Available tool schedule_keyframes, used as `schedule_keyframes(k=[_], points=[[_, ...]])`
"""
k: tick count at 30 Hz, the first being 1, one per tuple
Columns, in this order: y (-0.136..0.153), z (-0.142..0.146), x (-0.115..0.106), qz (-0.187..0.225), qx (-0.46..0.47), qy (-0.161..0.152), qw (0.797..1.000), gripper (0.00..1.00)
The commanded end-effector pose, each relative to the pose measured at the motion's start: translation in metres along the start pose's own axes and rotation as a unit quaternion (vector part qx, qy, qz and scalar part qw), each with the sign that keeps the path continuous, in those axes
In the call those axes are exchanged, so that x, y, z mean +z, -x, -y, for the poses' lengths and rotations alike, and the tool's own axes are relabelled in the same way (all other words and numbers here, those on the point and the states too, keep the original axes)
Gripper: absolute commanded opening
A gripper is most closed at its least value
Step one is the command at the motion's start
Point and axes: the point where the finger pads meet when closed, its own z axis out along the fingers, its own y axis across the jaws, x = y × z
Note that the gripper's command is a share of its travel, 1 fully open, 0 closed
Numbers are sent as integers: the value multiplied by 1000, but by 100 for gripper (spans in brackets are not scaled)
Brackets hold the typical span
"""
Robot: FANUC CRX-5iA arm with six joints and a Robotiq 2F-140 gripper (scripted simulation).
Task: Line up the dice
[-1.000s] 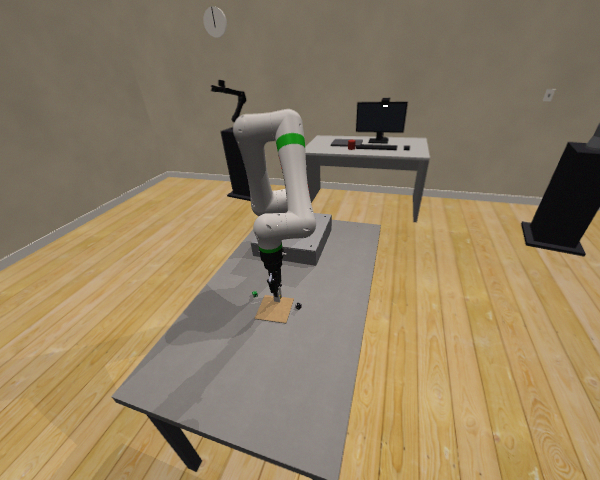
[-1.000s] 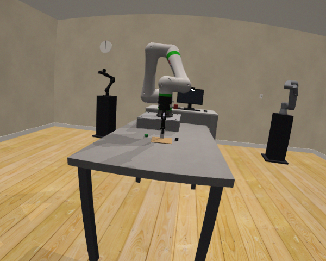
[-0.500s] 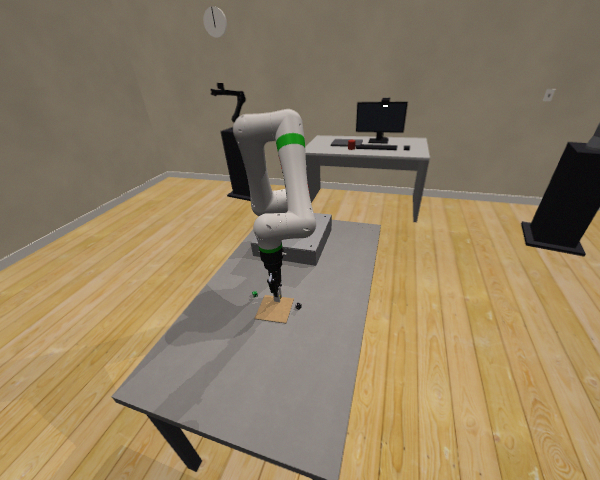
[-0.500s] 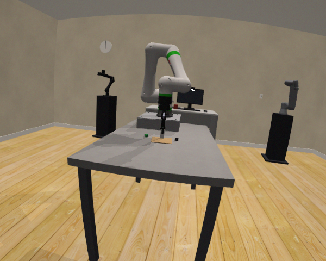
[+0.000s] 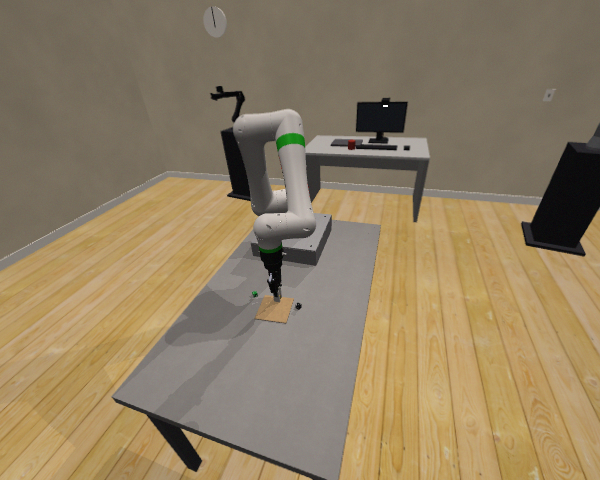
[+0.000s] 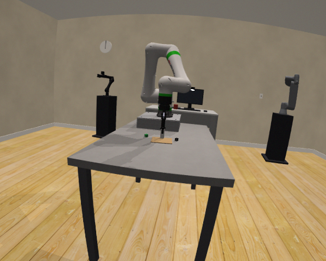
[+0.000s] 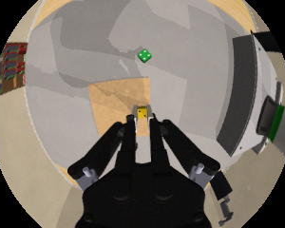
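Worktop [image 5: 290, 372] [image 6: 155, 157] [image 7: 168, 95], one; mat [image 5: 273, 312] [image 6: 161, 141] [image 7: 115, 104], tan, one, inward of the worktop's edges. Dice, three: yellow [image 7: 142, 112], green [image 5: 254, 293] [image 6: 145, 135] [image 7: 144, 55], black [image 5: 298, 306] [image 6: 176, 139]. End effector [image 5: 277, 296] [image 6: 162, 134] [image 7: 142, 110], one, pinching the yellow die over the mat's side toward the worktop's base-end edge. Green die: off the mat, toward the worktop's left long edge in the top view. Black die: just beside the mat, toward the right long edge in that view. Step in hand, as judged: setting the yellow die in the place nearest the base; whether it already bears on the mat is hard to tell, the fingertips being small in view. Next move, as judged: seat it flat, part the fingers evenly and rise straight, leaving its top face unchanged. Remaining for placement: two dice, to go farther toward the worktop's far-end edge.
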Motion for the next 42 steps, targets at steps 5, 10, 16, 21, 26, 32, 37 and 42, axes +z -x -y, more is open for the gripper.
schedule_keyframes(k=[5,10,16,21,26,32,37,42], points=[[0,0,0,0,0,0,1000,9],[0,0,0,0,0,0,1000,14],[0,0,0,0,0,0,1000,19],[0,0,0,0,0,0,1000,21],[0,0,0,0,0,0,1000,21],[0,0,-1,0,0,0,1000,21],[0,0,-5,0,0,0,1000,21],[0,0,-22,0,0,0,1000,21]])
